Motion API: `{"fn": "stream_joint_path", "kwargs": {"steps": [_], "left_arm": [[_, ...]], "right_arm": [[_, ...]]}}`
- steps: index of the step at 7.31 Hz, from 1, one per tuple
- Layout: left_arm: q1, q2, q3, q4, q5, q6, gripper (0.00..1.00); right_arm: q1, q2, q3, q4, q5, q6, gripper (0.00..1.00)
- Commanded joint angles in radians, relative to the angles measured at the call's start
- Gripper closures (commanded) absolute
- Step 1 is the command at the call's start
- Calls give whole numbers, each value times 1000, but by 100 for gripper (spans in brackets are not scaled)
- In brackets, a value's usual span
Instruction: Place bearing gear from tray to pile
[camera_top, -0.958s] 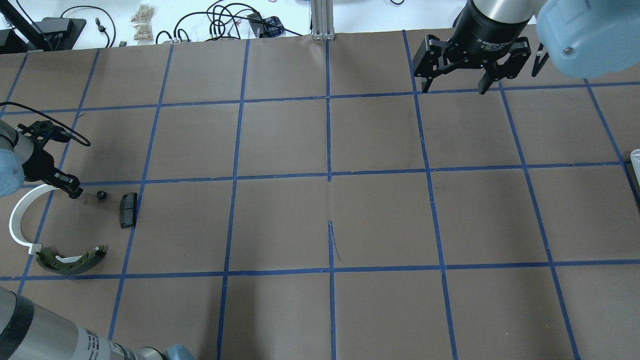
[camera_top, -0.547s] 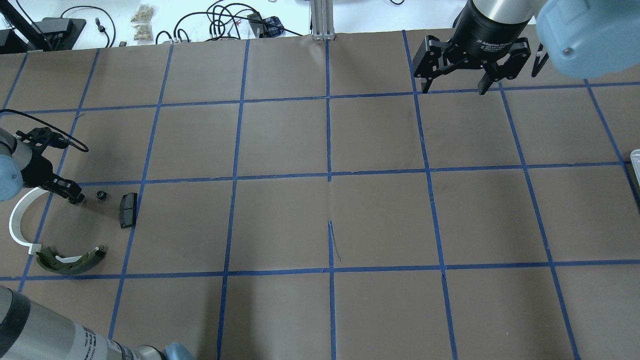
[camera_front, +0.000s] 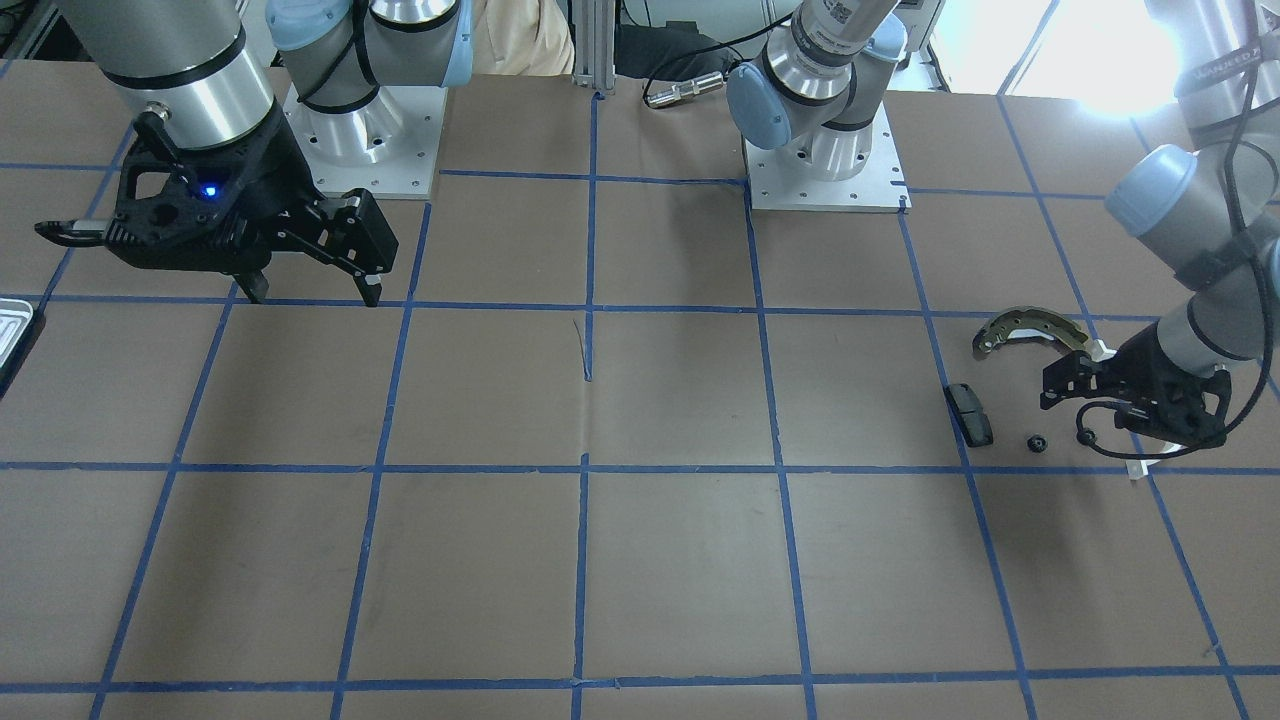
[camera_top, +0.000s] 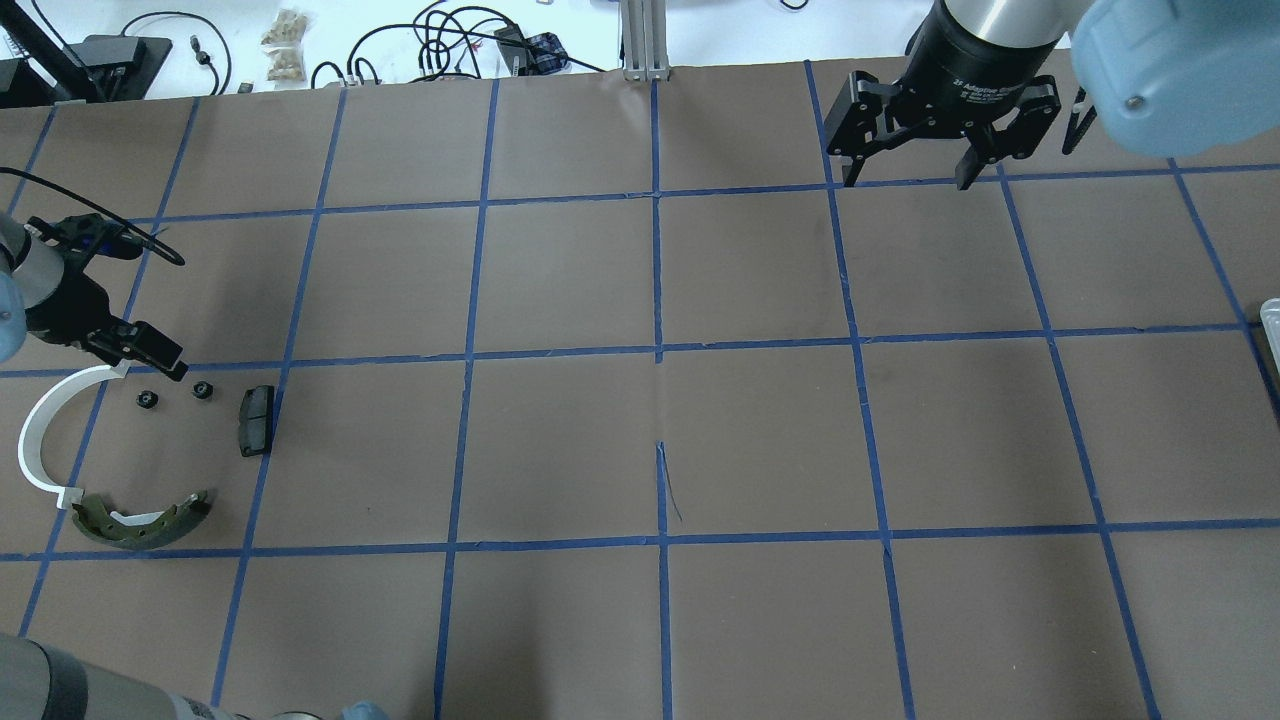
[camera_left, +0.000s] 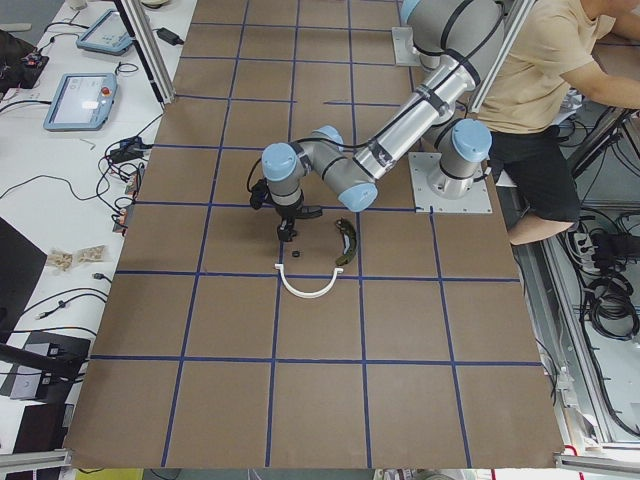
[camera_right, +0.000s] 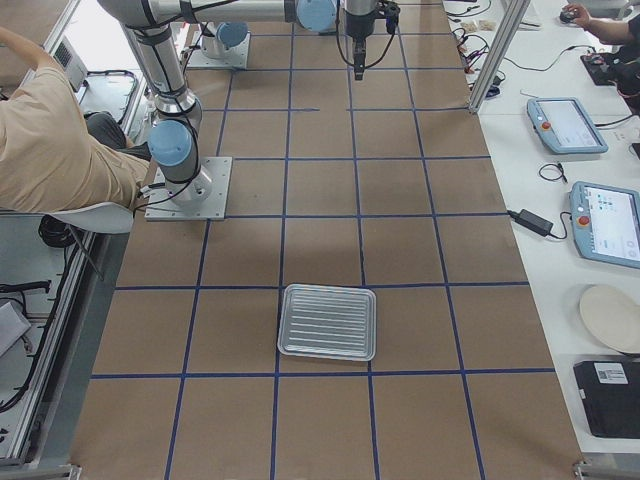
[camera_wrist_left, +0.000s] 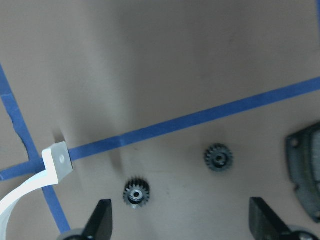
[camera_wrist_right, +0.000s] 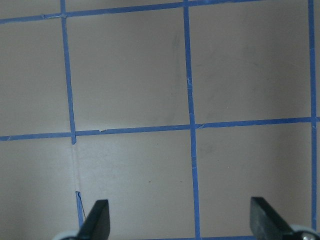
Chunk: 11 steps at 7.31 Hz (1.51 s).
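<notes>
By the desk's left edge lay the pile (camera_left: 340, 245): two gears a little apart, the outer bearing gear (camera_top: 148, 400) and the inner bearing gear (camera_top: 202, 390), one black pad (camera_top: 256, 420), one white strip (camera_top: 35, 440) and one brake shoe (camera_top: 140, 520). The left gripper (camera_wrist_left: 182, 225) hung above the gears, jaws spread, holding nothing. The right gripper (camera_top: 908, 182) hovered near the far edge, also spread and holding nothing. One tray (camera_right: 328, 322) sat at the right edge.

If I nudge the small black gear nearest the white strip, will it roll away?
The small black toothed gear lies flat, bore up, so it would probably slide, not roll. Tiny, so likely light and apt to skitter.
</notes>
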Motion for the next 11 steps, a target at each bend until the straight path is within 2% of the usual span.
{"fn": "stream_joint_path", "kwargs": {"steps": [1,3,4,6,7,9,11], "left_arm": [[-138,104,2,-83,0,-197,4],[-351,182,63,-210,4,-522,2],[-440,210,110,-279,4,-620,0],[-522,282,285,-581,-3,-778,0],[-555,294,325,-618,-32,-850,0],[-672,297,336,-583,-16,-863,0],[-671,328,315,-589,-14,-904,0]], "right_arm": [[1,0,0,0,-1,0,0],[-1,0,0,0,1,0,0],[-1,2,2,-2,1,0,0],[-1,3,0,0,1,0,0],[-1,2,0,0,1,2,0],[-1,2,0,0,1,0,0],[-1,3,0,0,-1,0,0]]}}
